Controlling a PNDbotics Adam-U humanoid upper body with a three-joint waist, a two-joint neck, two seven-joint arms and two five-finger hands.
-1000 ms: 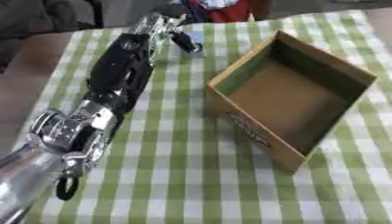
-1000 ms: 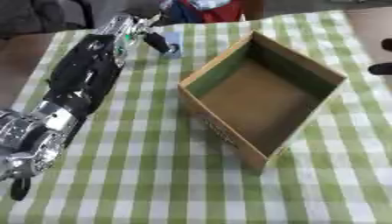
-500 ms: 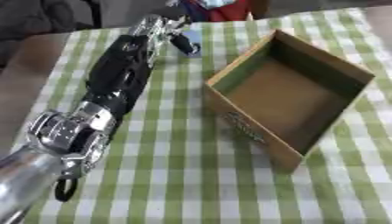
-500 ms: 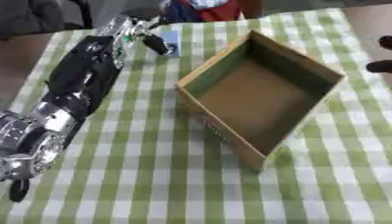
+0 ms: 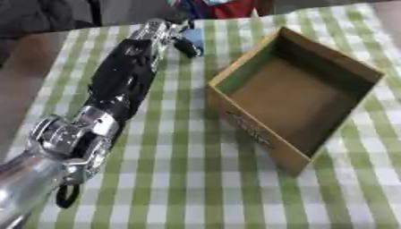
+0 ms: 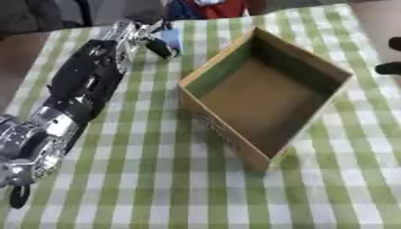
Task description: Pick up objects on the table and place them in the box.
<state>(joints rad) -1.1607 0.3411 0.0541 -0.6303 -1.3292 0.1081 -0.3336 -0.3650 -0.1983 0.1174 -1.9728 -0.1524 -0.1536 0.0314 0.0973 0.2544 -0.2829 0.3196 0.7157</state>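
Little has moved since the earlier frames: the left arm stays stretched to the far edge, and only the camera has shifted slightly. A small pale blue object (image 5: 194,37) lies on the green-checked tabletop (image 5: 180,179) near its far edge, well left of the box's far corner. What it is cannot be made out. The left hand (image 5: 178,39) sits right at this object, dark fingers (image 6: 159,47) curling down beside it. Whether they have closed on it cannot be told.

The cardboard box (image 5: 294,96) stands open and empty to the right of the arm, set at an angle, its near-left wall facing the arm. From the hand, the box lies to the right and a little nearer the robot, with the rim's left corner close by. Carrying the object over would likely mean a short lift and a sweep right across that rim.

The left arm (image 5: 117,89) runs as one long line from the lower left corner up to the object, so it is plainly the nearer one. The right hand (image 6: 389,56) shows only as dark tips at the right edge, well apart from the object; its state cannot be told.
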